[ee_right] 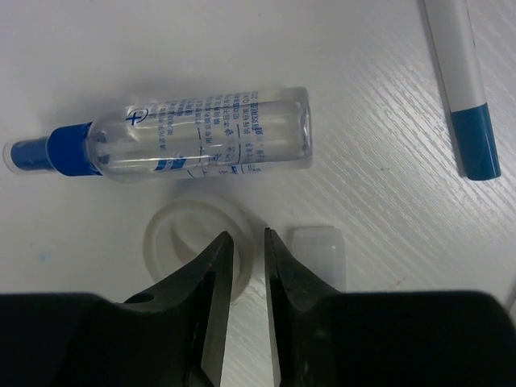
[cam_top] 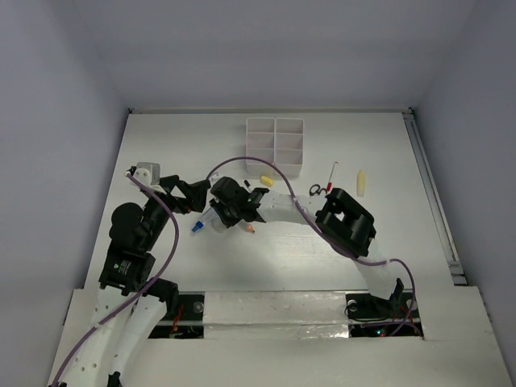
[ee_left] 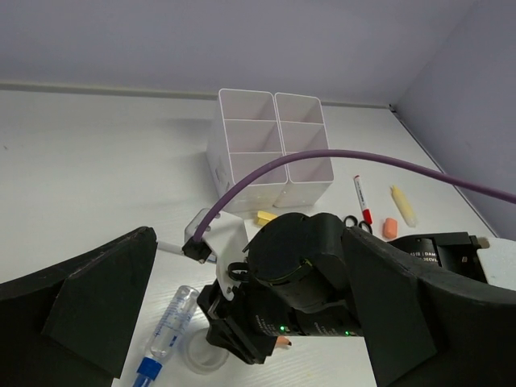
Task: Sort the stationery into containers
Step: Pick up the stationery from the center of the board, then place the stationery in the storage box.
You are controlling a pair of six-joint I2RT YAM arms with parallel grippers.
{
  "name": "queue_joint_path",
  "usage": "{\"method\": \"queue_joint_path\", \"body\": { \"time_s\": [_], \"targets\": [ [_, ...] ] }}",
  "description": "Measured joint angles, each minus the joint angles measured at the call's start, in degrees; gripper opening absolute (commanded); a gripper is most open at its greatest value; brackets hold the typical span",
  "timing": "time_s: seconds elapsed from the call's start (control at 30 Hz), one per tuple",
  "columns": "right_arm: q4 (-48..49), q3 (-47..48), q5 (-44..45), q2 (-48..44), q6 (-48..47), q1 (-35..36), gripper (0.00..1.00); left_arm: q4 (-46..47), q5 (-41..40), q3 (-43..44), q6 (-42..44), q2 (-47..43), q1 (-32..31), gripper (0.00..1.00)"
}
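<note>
The right gripper (ee_right: 247, 235) is seen straight down its wrist camera. The tape roll (ee_right: 192, 242) is caught at its right-hand rim, with one finger set inside the hole and the other outside. The jaws are drawn close together with only the rim's wall between them, so the roll is clamped rather than merely straddled.

The roll is laid flat on the table (cam_top: 185, 137), its hole turned up toward the camera (being a ring, it has no long axis). It is shown as a pale, off-white band, thick-walled and plain.

Just beyond the roll a clear spray bottle (ee_right: 201, 133) is laid on its side. Its long axis runs across the wrist view and its blue cap is turned to the left. A small translucent cap (ee_right: 318, 254) is placed just beside the outer finger. A white pen (ee_right: 463, 89) with a blue cap is seen at the upper right.

From above, all this is found left of the table's middle, well apart from the white organiser tray (cam_top: 275, 137) at the far side. A yellow eraser (cam_top: 267, 180) is seen just in front of that tray. Black scissors (cam_top: 316, 190), a red-capped pen (cam_top: 331, 174) and a cream tube (cam_top: 361, 182) are lying to the tray's right.

The left gripper (ee_left: 248, 242) is held spread wide with nothing between its fingers, and it is aimed at the right gripper.
</note>
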Motion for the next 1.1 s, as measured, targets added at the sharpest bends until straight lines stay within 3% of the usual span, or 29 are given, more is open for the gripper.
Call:
{"method": "queue_joint_path", "body": {
  "time_s": [0.03, 0.37, 0.7, 0.87, 1.1],
  "targets": [
    [-0.02, 0.0, 0.02, 0.0, -0.02, 0.0, 0.17, 0.0, 0.07, 0.0, 0.0, 0.0, 0.0, 0.99],
    [-1.07, -0.66, 0.9, -1.07, 0.07, 0.0, 0.01, 0.0, 0.28, 0.0, 0.0, 0.0, 0.0, 0.99],
    [0.22, -3.26, 4.11, -13.62, -0.63, -2.73, 0.0, 0.02, 0.31, 0.0, 0.0, 0.0, 0.0, 0.99],
    [5.29, -1.44, 6.75, -15.47, -1.66, -11.08, 0.0, 0.0, 0.48, 0.0, -0.02, 0.0, 0.0, 0.99],
    [12.74, 4.24, 12.48, -10.8, -4.26, -21.55, 0.0, 0.02, 0.66, 0.0, -0.02, 0.0, 0.0, 0.99]
  ]
}}
